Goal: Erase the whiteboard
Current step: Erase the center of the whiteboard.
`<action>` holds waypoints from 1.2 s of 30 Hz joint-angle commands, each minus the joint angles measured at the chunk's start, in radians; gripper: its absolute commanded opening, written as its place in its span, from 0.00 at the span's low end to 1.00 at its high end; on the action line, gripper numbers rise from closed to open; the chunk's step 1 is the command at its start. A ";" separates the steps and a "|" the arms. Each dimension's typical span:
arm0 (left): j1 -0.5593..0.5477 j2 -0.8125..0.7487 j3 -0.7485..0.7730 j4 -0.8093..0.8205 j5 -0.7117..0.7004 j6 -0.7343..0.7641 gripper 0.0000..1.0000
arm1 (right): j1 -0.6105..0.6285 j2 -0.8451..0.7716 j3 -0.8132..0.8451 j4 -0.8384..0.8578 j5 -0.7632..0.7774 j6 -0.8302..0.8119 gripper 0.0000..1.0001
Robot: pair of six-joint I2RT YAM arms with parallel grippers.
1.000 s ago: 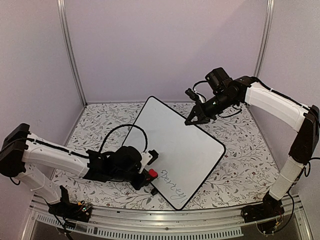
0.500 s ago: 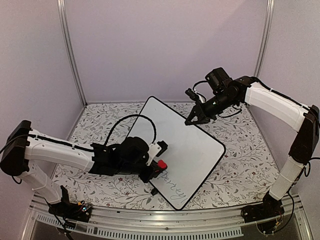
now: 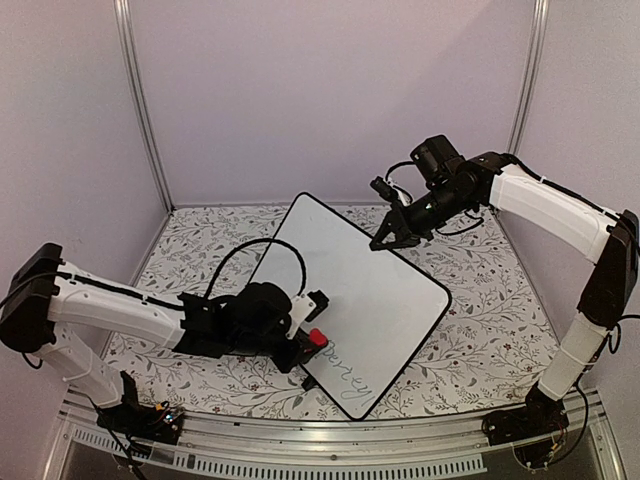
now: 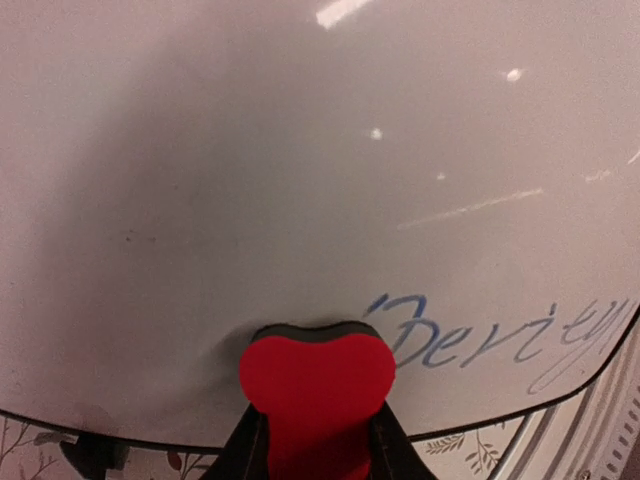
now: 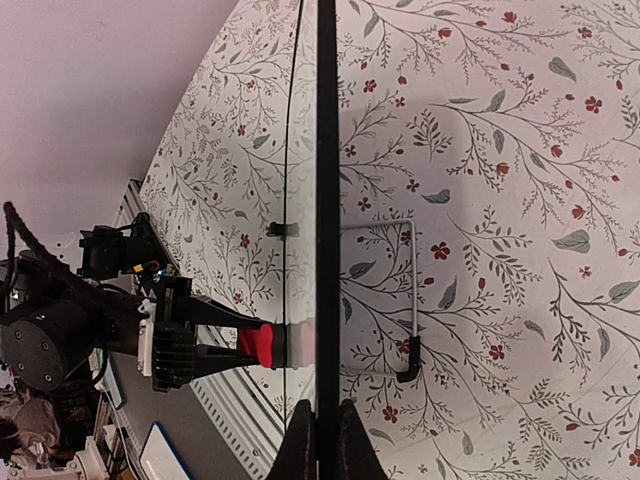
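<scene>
The whiteboard [image 3: 365,285] stands tilted on the table, its black rim held at the far edge by my right gripper [image 3: 392,240], which is shut on it. Blue cursive handwriting [image 3: 350,372] runs along the board's near lower corner. My left gripper [image 3: 305,345] is shut on a red eraser [image 3: 316,338] with a dark pad, pressed flat against the board just left of the writing. The left wrist view shows the eraser [image 4: 316,385] touching the board [image 4: 300,150] beside the first letter of the handwriting [image 4: 500,340]. The right wrist view shows the board edge-on [image 5: 327,200] between the right gripper's [image 5: 326,425] fingers.
A floral tablecloth [image 3: 480,330] covers the table. A wire stand [image 5: 412,300] props the board from behind. An aluminium rail [image 3: 330,445] runs along the near edge, with upright posts [image 3: 140,100] at the back corners and purple walls around.
My left gripper slid the eraser up and right across the board's lower corner, then came back a little down and left. The right arm and the board have not moved.
</scene>
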 commanded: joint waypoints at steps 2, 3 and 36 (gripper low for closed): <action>0.001 -0.001 -0.071 -0.035 0.018 -0.043 0.00 | 0.038 0.037 0.001 -0.051 -0.033 -0.047 0.00; 0.001 -0.006 -0.078 -0.035 0.020 -0.048 0.00 | 0.038 0.036 0.001 -0.052 -0.033 -0.047 0.00; -0.007 0.040 0.087 -0.042 0.025 0.045 0.00 | 0.038 0.039 -0.003 -0.049 -0.031 -0.047 0.00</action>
